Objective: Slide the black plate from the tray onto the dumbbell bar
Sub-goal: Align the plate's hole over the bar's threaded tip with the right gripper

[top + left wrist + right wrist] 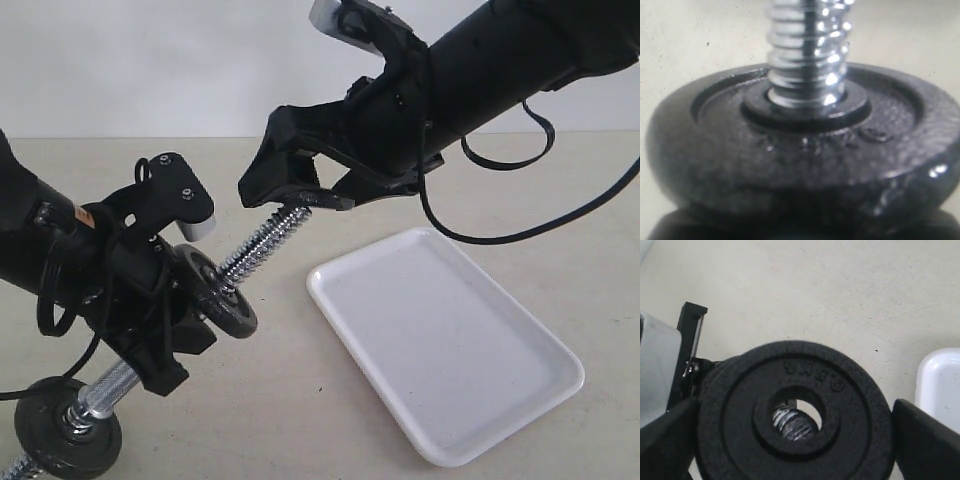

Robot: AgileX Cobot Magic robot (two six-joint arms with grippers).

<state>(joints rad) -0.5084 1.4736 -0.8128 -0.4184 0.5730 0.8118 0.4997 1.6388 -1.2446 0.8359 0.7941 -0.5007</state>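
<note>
The dumbbell bar [262, 243] slants up from lower left, and my left gripper [165, 335] is shut round its middle. One black disc [225, 300] sits on the thread just above that grip and fills the left wrist view [800, 150], the threaded rod [807, 50] rising from it. My right gripper [298, 195] is at the bar's upper tip, shut on the black plate [792, 412] by its rim. Through the plate's centre hole the bar's threaded end [796, 424] shows, a little off centre. The white tray [450, 340] lies flat on the table at the right.
Another black disc [70, 432] with a chrome collar sits at the bar's low end near the table's front left. A black cable [520, 150] hangs looped under the right arm. A corner of the tray [940, 385] shows beside the right finger [927, 440].
</note>
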